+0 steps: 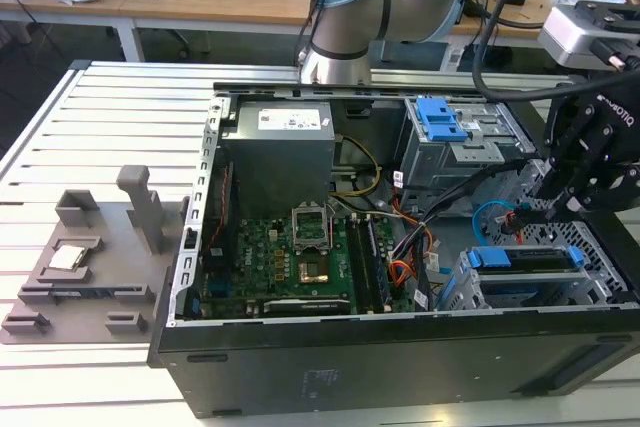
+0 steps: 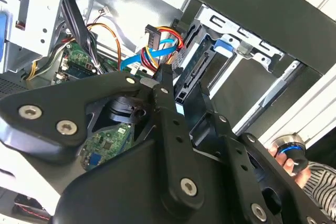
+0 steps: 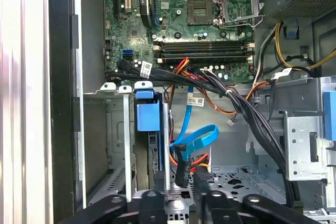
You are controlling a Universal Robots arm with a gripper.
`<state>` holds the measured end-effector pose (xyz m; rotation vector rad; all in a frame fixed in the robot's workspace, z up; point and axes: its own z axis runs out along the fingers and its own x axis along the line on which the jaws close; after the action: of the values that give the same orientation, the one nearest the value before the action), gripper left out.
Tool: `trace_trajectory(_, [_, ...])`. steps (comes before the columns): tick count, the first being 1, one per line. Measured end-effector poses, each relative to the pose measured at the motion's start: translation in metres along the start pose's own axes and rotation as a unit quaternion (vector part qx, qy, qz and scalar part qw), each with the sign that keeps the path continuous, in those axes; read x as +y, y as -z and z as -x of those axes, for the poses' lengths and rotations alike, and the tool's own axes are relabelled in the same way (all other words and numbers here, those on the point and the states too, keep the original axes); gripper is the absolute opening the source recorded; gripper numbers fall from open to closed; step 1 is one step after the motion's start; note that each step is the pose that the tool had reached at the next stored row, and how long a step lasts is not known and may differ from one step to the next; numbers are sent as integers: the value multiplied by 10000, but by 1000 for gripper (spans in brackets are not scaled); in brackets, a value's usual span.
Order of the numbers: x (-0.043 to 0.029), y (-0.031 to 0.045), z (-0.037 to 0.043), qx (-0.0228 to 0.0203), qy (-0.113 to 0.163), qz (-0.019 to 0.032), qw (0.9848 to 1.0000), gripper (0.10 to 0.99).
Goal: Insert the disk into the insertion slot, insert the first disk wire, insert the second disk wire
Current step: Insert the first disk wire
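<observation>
Since the disk [image 1: 525,259] already stands on edge inside the insertion slot [image 1: 462,287], at the exterior view's right of the open computer case [image 1: 400,367], the work in hand concerns its wiring. The gripper [image 1: 530,209] hangs just above the disk's rear edge. In the second wrist view its fingers [image 2: 164,103] appear parted near a black plug [image 2: 181,94]. The plug hangs loose on its wires near the disk. In the first wrist view the blue wire [image 3: 197,139] loops slack beside the disk, leaving the plug free to travel. The plug is not yet seated.
</observation>
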<state>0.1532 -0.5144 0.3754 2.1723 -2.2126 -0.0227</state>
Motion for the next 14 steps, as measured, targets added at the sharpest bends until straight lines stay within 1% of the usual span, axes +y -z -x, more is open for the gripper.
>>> trace_trajectory(3, [0,-23,6,3,-25,1,10000,361])
trace_trajectory(6, [1,-89,24,-2,-151,3,9999,361])
trace_trajectory(8, [3,-150,25,-2,-170,3,9999,361])
trace_trajectory(9, [3,-164,25,0,-170,4,9999,361])
trace_trajectory(11, [3,-164,25,3,-171,3,9999,361])
trace_trajectory(12, [3,-164,25,4,-170,3,9999,345])
trace_trajectory(13, [3,-164,25,4,-170,3,9999,282])
trace_trajectory(14, [3,-164,25,4,-170,3,9999,282])
